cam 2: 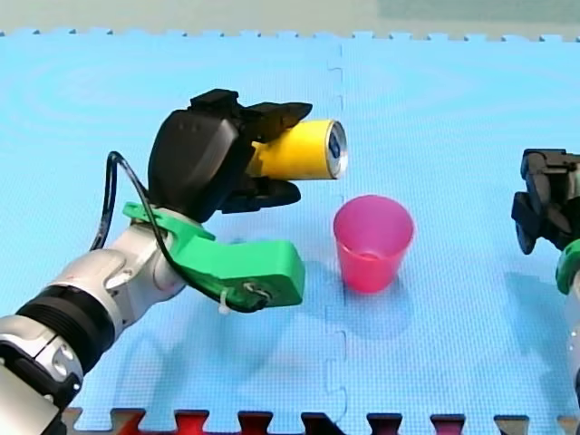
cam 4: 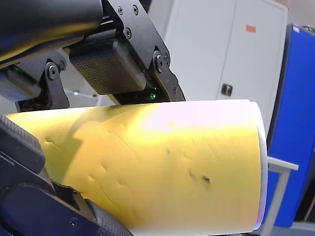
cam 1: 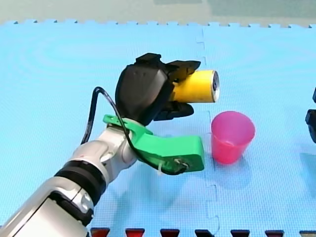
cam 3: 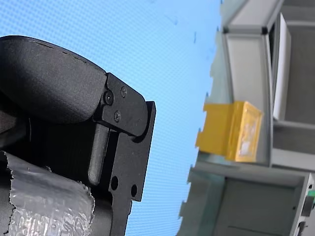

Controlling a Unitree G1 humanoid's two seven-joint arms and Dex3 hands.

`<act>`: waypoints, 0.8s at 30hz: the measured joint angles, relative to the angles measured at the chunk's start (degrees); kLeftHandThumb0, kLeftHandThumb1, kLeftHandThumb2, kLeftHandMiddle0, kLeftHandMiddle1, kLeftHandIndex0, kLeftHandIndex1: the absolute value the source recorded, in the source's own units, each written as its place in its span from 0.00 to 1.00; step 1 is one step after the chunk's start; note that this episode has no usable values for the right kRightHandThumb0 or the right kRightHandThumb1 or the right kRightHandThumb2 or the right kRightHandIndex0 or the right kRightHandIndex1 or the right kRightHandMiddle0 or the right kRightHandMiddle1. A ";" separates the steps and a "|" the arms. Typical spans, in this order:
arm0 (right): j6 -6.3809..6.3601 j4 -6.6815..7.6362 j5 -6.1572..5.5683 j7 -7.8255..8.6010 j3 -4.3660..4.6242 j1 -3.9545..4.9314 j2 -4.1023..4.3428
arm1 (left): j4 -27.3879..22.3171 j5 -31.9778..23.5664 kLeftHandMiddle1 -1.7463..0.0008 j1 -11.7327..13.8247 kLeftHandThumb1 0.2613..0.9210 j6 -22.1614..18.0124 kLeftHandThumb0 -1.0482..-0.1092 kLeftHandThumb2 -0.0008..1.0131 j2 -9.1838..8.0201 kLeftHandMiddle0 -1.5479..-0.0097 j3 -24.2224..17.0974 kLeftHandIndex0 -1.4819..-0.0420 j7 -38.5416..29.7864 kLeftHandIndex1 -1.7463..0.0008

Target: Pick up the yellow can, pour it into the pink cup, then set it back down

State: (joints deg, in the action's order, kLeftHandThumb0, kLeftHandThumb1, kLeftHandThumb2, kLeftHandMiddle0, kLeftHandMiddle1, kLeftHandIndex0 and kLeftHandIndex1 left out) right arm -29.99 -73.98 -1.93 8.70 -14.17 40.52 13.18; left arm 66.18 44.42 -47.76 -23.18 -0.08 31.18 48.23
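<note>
Your left hand (cam 2: pixel 217 163) held the yellow can (cam 2: pixel 304 152) clamped on its side, top end facing right, just left of the pink cup (cam 2: pixel 372 243) standing upright on the blue foam mat (cam 2: pixel 453 109). Your right hand (cam 2: pixel 544 204) sat at the mat's right edge, well apart from the cup; it was empty, but how far its grip was open or closed couldn't be told

A blue foam mat (cam 1: pixel 49 74) of interlocking tiles spreads beneath and all round the left hand (cam 1: pixel 145 94). A toothed seam (cam 1: pixel 204 34) runs just to the hand's right. Red tiles (cam 1: pixel 170 232) edge the mat nearer the robot than the hand, and grey-green floor (cam 1: pixel 98 10) lies well beyond it. In the first wrist view a yellow box (cam 3: pixel 236 130) sits past the mat's edge, beside a grey metal frame (cam 3: pixel 246 49). In the second wrist view, white cabinet doors (cam 4: pixel 231 54) and a blue panel (cam 4: pixel 298 98) stand beyond the hand.
</note>
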 measured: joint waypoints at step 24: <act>0.11 -0.22 0.99 -1.57 0.81 0.25 -0.09 | 0.33 7.77 0.00 -2.84 0.87 2.74 0.68 0.01 0.25 0.43 7.26 0.11 6.40 0.98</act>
State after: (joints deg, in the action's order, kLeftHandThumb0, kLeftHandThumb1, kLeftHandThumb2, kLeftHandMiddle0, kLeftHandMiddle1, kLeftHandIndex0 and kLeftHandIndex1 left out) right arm -29.89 -74.20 -0.94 7.13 -13.35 40.77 13.08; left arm 66.50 52.19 -50.60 -20.44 0.16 38.44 54.64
